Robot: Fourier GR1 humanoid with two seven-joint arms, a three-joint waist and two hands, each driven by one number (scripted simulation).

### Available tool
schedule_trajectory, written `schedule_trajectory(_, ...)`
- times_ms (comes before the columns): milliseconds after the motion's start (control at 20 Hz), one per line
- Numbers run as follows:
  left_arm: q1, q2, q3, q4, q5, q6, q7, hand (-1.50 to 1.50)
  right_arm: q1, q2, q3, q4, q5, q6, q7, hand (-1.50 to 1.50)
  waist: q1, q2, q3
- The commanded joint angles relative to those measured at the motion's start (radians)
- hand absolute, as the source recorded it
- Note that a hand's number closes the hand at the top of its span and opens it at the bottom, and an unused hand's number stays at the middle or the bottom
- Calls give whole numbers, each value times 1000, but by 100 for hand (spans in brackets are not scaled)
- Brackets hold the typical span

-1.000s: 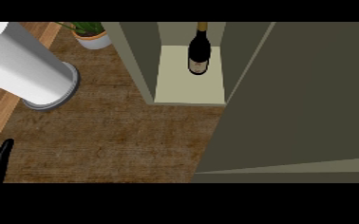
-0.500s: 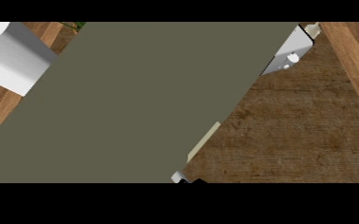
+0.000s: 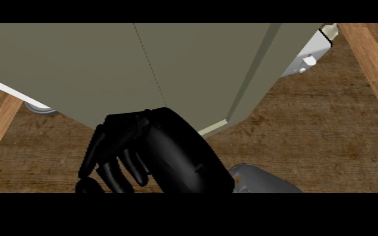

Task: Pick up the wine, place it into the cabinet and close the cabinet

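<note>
I am looking steeply down at the cabinet (image 3: pixel 111 65), whose olive-grey front is filling most of the upper part of my view. A thin vertical seam is running down that front, and further right a darker strip is slanting down to a corner. At that corner a small pale cream edge (image 3: pixel 214 127) is peeking out below the grey panel.

The wine is not showing to me. The grey panels are covering the cabinet's inside, so I cannot tell from here where the bottle is standing.

My right robot hand (image 3: pixel 173 152) is sitting at the lower middle of the view, its black back turned toward me and its top meeting the cabinet's lower edge. Whether it is actually touching the panel I cannot tell. Its fingers (image 3: pixel 111 172) are hanging toward the lower left, long and relaxed, curling round nothing, so the robot hand is released. My grey forearm (image 3: pixel 266 180) is coming in from the bottom edge just to the right of it.

The brown wooden table (image 3: pixel 310 130) is showing on the right and along the bottom left. A white object (image 3: pixel 310 55) is sticking out beside the cabinet at the upper right, and a small grey round shape (image 3: pixel 40 110) is peeking out under the cabinet's left corner.
</note>
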Motion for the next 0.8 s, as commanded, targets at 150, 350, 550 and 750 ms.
schedule_trajectory(150, -41, -30, 46, 47, -7, -44, 62, -150, -145, 1, -171, 278, -56, 55, -149, 150, -12, 3, 1)
schedule_trajectory(350, 18, -49, 43, -56, -18, -36, 126, -150, -182, -35, -244, 350, -29, 109, -169, 150, -15, 0, 1)
schedule_trajectory(550, -60, -105, -82, -53, -121, 16, 136, -150, -227, -45, -338, 512, -48, 154, -304, 150, -22, 5, 1)
schedule_trajectory(750, -257, -91, -147, -33, -114, 162, 239, -150, -267, -54, -388, 604, -73, 206, -362, 150, -44, 12, 1)
